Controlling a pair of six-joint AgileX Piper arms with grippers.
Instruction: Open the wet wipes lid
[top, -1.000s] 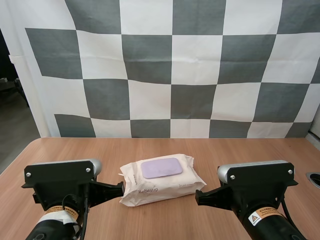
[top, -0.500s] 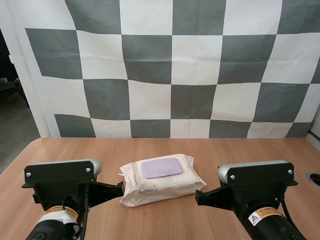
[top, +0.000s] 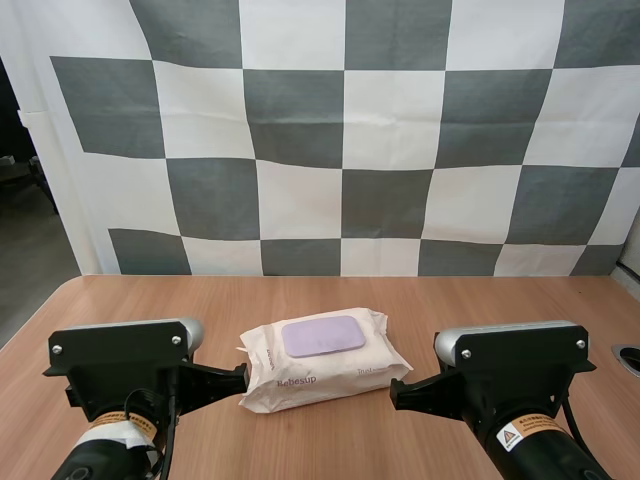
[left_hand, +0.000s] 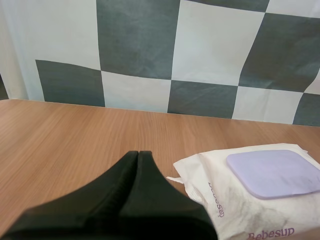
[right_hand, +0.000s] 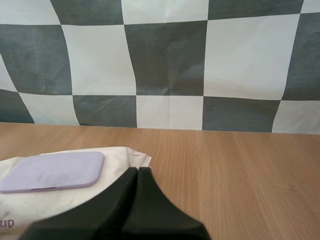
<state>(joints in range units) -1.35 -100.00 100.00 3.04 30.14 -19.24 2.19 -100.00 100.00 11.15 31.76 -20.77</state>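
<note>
A white pack of wet wipes (top: 322, 361) lies flat on the wooden table (top: 320, 295), its lilac lid (top: 323, 335) closed and flush on top. My left gripper (top: 243, 377) sits just off the pack's left end, its fingers (left_hand: 131, 172) pressed together as one dark wedge. My right gripper (top: 393, 393) rests at the pack's right end, close to its crimped corner, fingers (right_hand: 132, 181) likewise together. The pack (left_hand: 250, 192) and lid (left_hand: 272, 172) lie beside the left fingers. Beside the right fingers lies the lid (right_hand: 52, 171) on the pack (right_hand: 75, 185).
A dark round hole or fitting (top: 628, 357) sits at the table's right edge. Bare tabletop stretches behind the pack up to the backdrop and out to both sides.
</note>
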